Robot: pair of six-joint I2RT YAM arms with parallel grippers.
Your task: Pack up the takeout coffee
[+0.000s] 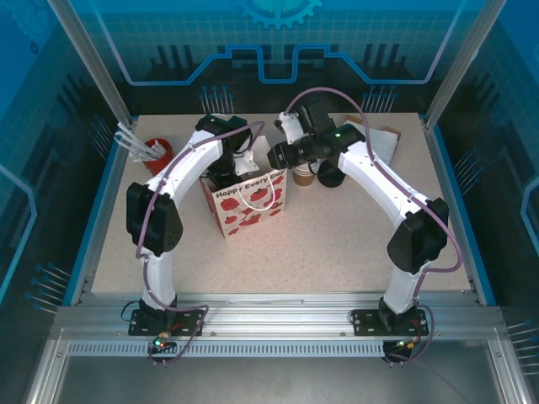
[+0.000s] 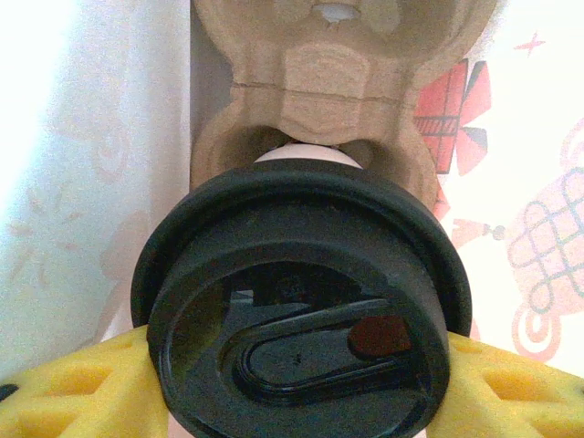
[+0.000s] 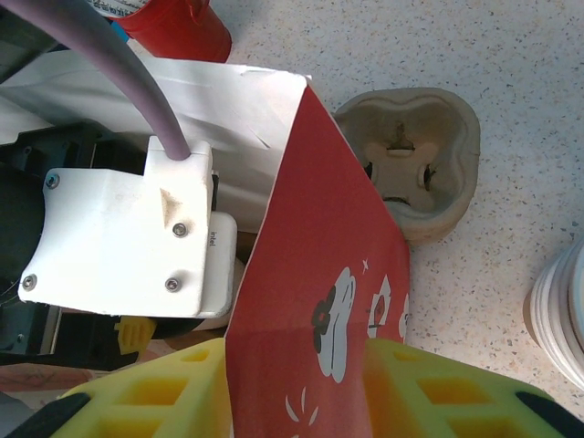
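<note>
We see a speckled beige table (image 1: 337,244) edged in blue, with an aluminium rail (image 1: 278,310) along its near side and blue printed panels (image 1: 278,42) walling the cell. A red-printed bag (image 1: 246,202) stands left of centre. Inside it, our left gripper (image 2: 301,388) clamps the coffee (image 2: 301,292) above a pulp carrier (image 2: 342,82). Our right gripper (image 3: 297,383) is part open over the bag's red wall. A second carrier (image 3: 411,164) sits on the table just beside the bag.

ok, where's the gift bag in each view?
Top external: gift bag mid-frame, just left of centre.
Left wrist: its printed wall at right edge.
Right wrist: red wall at centre, between the right gripper's jaws.
Shared landmark: left gripper, holding the takeout coffee inside it.
</note>
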